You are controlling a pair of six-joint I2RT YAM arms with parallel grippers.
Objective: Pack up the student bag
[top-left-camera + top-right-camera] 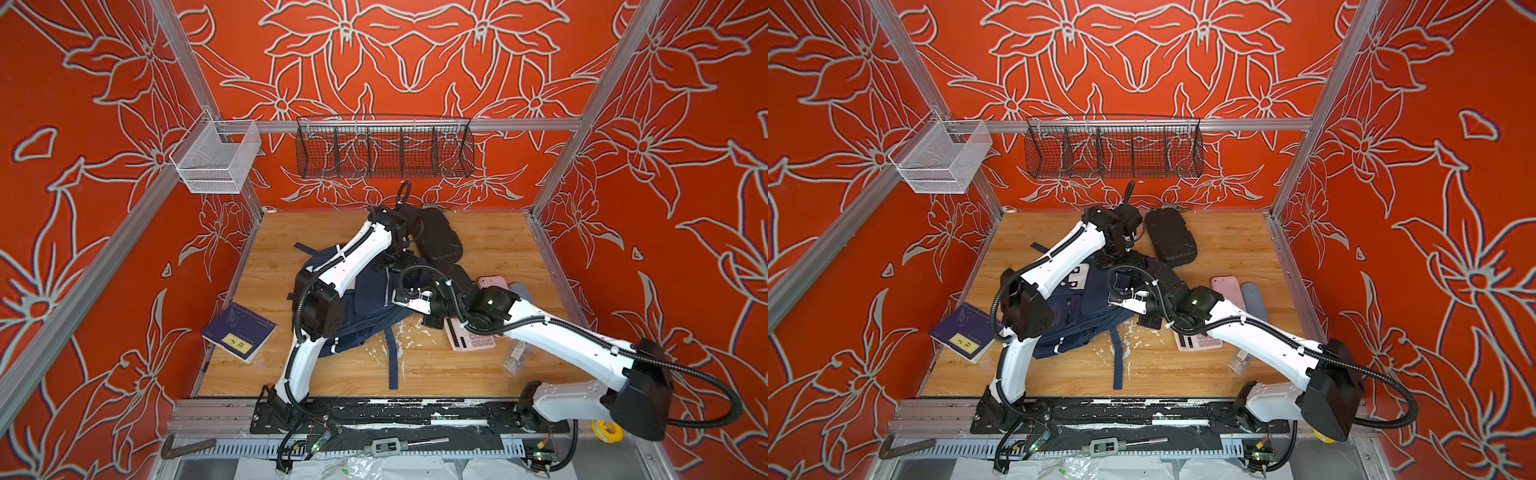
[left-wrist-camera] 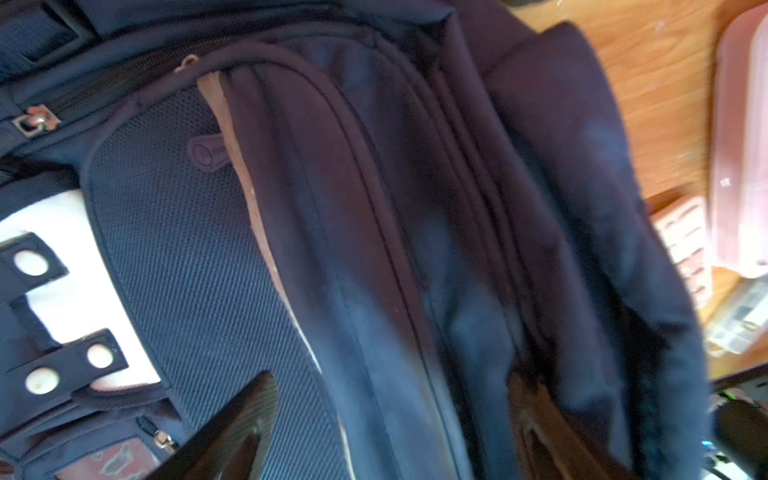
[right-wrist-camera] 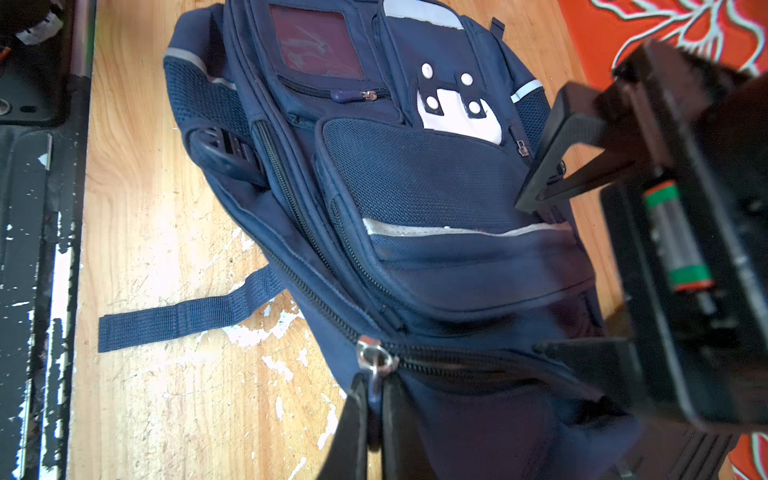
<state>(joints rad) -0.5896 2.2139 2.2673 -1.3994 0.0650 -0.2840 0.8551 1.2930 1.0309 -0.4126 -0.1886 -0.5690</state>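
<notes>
In both top views the navy student bag [image 1: 368, 309] [image 1: 1075, 316] lies flat in the middle of the wooden table [image 1: 286, 245] [image 1: 1225, 249], half covered from above. A black hard case [image 1: 440, 243] [image 1: 1171, 237] sits just beside its far end.

Left wrist view, blurred: the left gripper [image 2: 390, 376] is spread wide over the bag's dark fabric — pinching nothing.

Right wrist view: the right gripper [image 3: 374, 382], cut off at the frame edge, is pressed together on the silver zip pull [image 3: 374, 357] — the bag's inside is out of sight.
</notes>
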